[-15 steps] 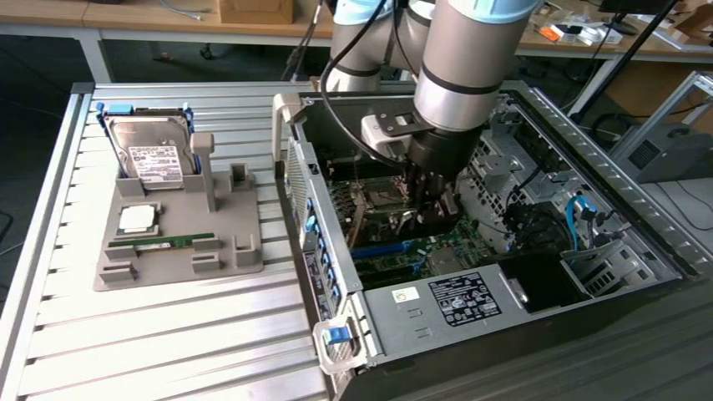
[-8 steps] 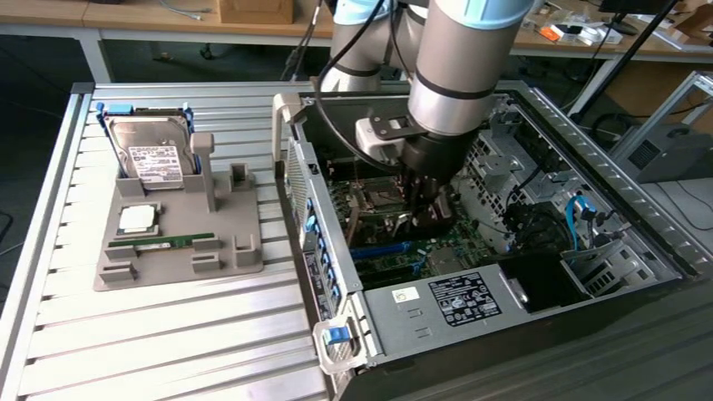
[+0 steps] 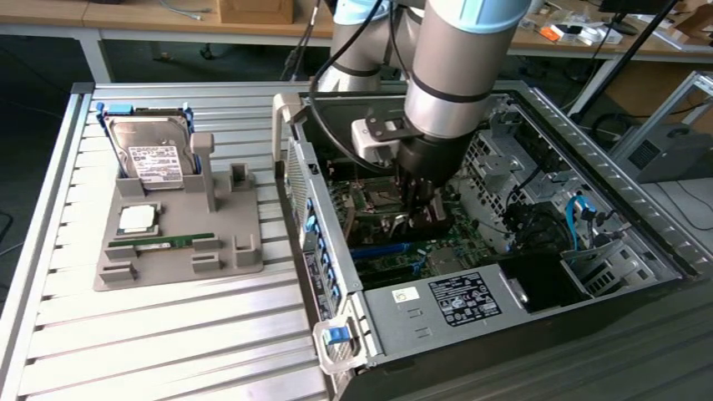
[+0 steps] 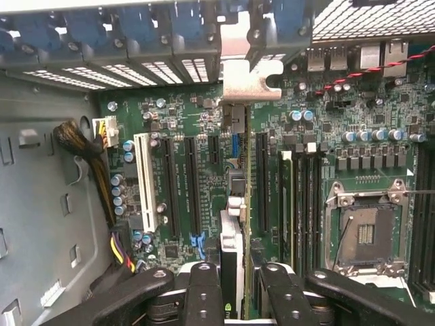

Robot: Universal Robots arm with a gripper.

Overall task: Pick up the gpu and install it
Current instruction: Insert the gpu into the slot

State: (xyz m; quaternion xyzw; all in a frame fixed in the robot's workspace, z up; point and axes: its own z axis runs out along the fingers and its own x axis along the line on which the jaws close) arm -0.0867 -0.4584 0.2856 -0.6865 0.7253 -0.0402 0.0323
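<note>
My gripper (image 4: 239, 288) is down inside the open computer case (image 3: 624, 217), and in the exterior view the gripper (image 3: 425, 219) hangs over the motherboard. It is shut on the gpu (image 4: 231, 248), which I see edge-on between the two black fingers (image 4: 204, 292). The card's silver bracket (image 4: 250, 78) points toward the case's rear slot openings. The card is held above the long black expansion slots (image 4: 192, 183) of the green motherboard (image 4: 204, 119), between two of them. I cannot tell whether its edge touches a slot.
A grey holder tray (image 3: 179, 267) at the exterior view's left carries a hard drive (image 3: 150, 154), a CPU (image 3: 137, 219) and a RAM stick (image 3: 162, 242). Inside the case are the empty CPU socket (image 4: 363, 231), a white slot (image 4: 146, 180) and a cable bundle (image 4: 88, 146).
</note>
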